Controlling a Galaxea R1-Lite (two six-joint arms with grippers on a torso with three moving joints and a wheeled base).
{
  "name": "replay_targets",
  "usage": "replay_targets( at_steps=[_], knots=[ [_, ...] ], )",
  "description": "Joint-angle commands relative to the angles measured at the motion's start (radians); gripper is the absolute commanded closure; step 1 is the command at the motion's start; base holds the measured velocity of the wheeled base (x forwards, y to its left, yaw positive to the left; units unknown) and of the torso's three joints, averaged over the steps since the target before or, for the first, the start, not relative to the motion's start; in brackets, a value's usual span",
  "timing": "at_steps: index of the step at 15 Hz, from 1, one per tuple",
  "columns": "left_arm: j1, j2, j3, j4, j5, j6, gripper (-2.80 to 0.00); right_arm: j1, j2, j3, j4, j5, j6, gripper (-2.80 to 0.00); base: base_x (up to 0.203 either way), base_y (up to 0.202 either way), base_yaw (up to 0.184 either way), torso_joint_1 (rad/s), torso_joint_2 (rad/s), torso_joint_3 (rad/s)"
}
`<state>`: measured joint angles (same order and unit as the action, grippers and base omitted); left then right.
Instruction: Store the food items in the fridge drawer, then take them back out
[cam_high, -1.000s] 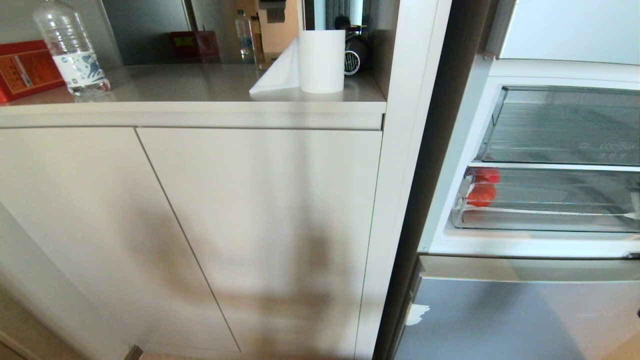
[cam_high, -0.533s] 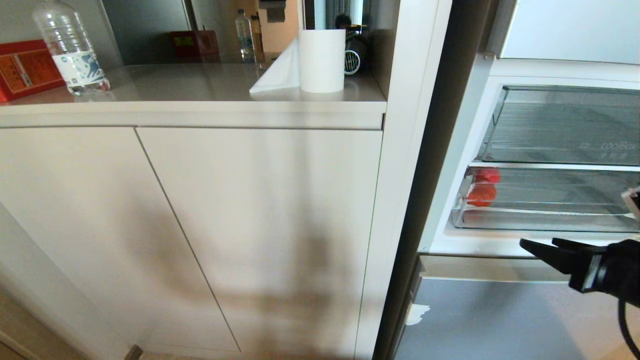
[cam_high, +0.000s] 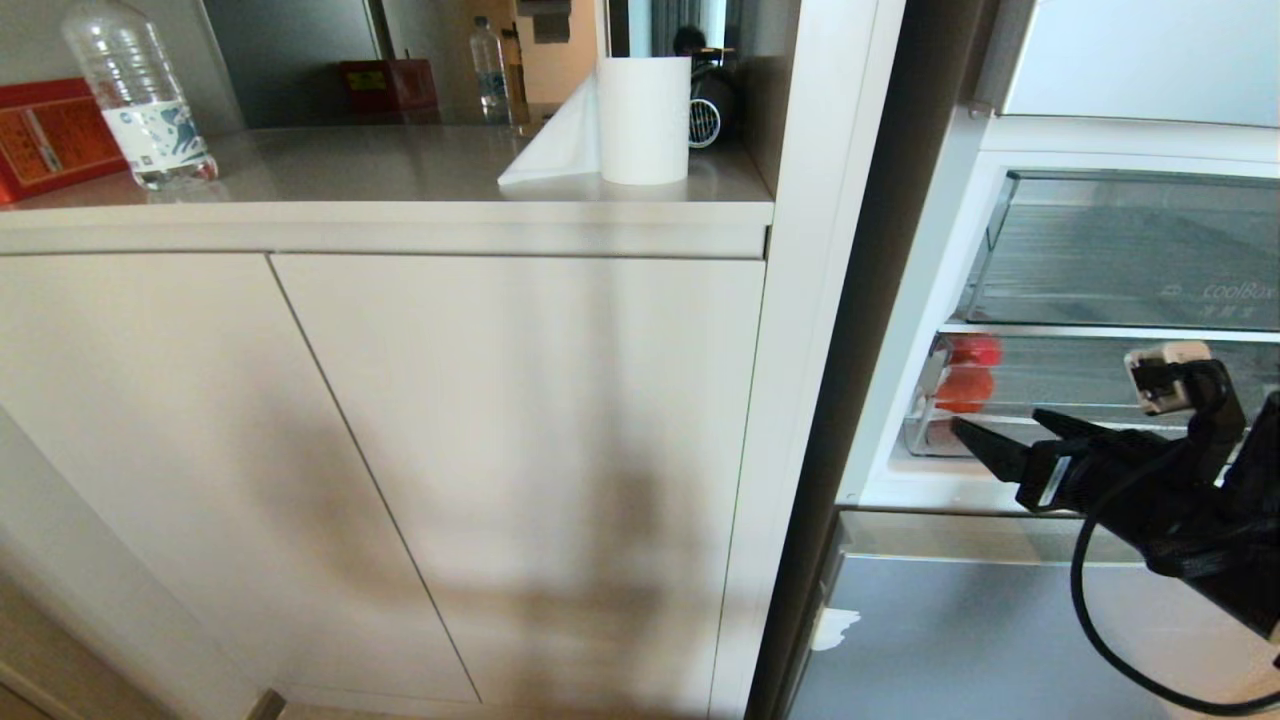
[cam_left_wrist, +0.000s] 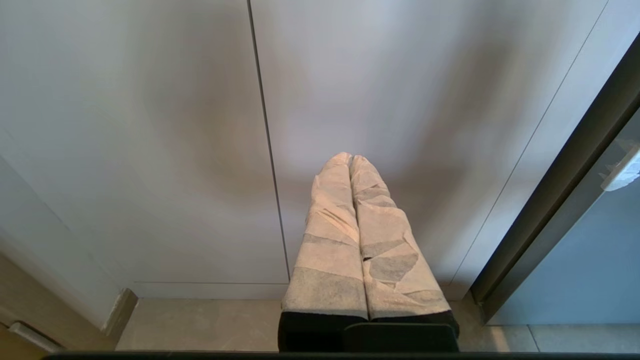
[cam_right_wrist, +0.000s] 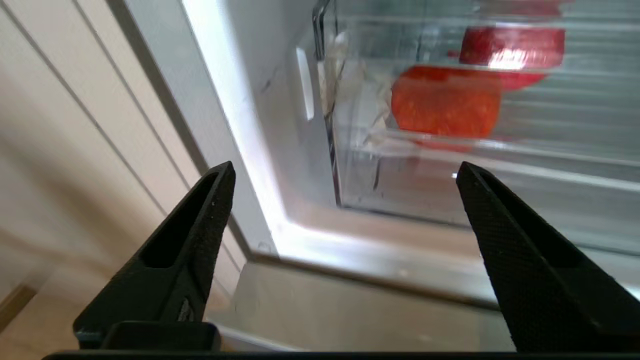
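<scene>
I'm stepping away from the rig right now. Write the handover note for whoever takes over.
Right gripper: fingers spread wide, empty, in front of the fridge drawer, not touching it.
Left gripper: shut, empty, parked low facing the cabinet door.
Things: red-orange food items lie inside the clear drawer at its left end; two can be seen. The drawer sits pushed in, under the upper clear bin.
Done: food appears stored.
Left: probably pull the drawer out, take the food back out.
</scene>
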<state>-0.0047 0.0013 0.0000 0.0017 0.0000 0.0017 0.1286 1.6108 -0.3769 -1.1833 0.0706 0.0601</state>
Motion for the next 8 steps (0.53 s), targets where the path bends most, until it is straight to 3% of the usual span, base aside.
replay_targets(
  at_steps=[1, 8],
  knots=[
    [0.000, 0.000, 0.000, 0.000, 0.000, 0.000, 0.00, 0.008, 0.050, -0.016, -0.030, -0.004, -0.005, -2.80, 0.000, 0.000, 0.000, 0.000, 0.00, 0.000],
    [-0.001, 0.000, 0.000, 0.000, 0.000, 0.000, 0.00, 0.008, 0.147, -0.126, -0.033, -0.057, -0.008, -2.80, 0.000, 0.000, 0.000, 0.000, 0.00, 0.000]
  ],
)
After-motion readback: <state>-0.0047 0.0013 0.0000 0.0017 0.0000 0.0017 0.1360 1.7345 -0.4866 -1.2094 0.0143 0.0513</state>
